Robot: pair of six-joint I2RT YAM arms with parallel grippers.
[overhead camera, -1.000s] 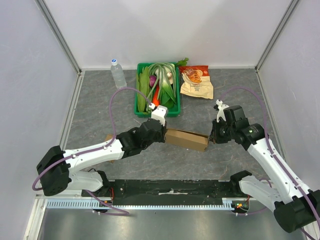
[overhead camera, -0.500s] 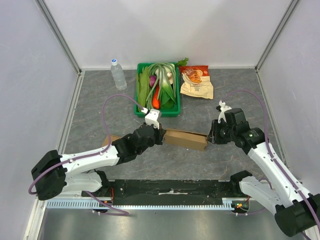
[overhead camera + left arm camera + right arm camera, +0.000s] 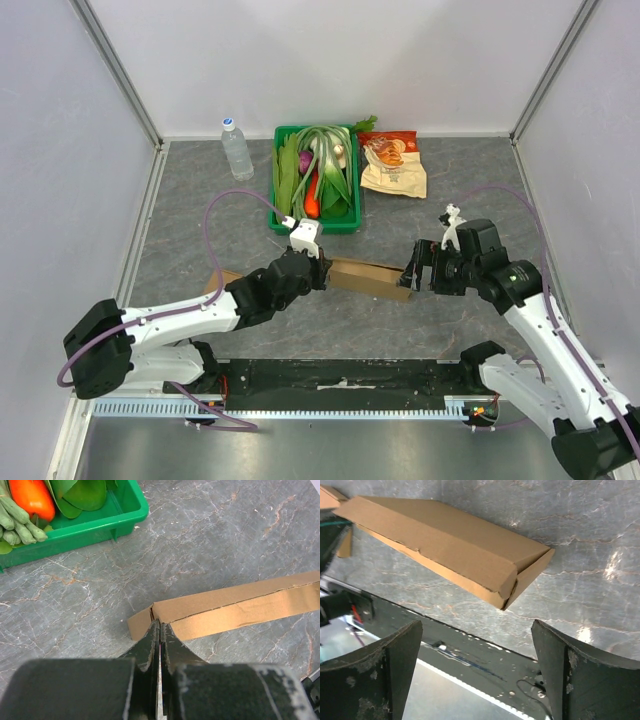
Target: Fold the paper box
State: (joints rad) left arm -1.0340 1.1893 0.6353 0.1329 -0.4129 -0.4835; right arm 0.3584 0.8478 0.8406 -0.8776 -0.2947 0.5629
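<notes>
- A green crate (image 3: 340, 227) is seen at the far middle of the grey table (image 3: 190, 210). It is filled with long leafy greens (image 3: 322, 160), a red vegetable (image 3: 32, 497), green beans (image 3: 20, 527) and something purple (image 3: 305, 160).
- A water bottle (image 3: 237, 148) is stood upright to the left of the crate, and a snack bag (image 3: 393, 165) is laid flat just to its right.
- The paper box (image 3: 370, 278) is seen in front of the crate, between the two grippers. It is long and already folded into a box shape, and the flap at its right end is partly lifted.
- The left gripper (image 3: 159, 630) is pressed fully together, with its tips set against the left end of the box. Whether any cardboard is caught between them cannot be told.
- The right gripper (image 3: 411, 270) is spread wide and nothing is held in it. The box's right end is seen just ahead of its fingers (image 3: 395, 655), untouched.
</notes>
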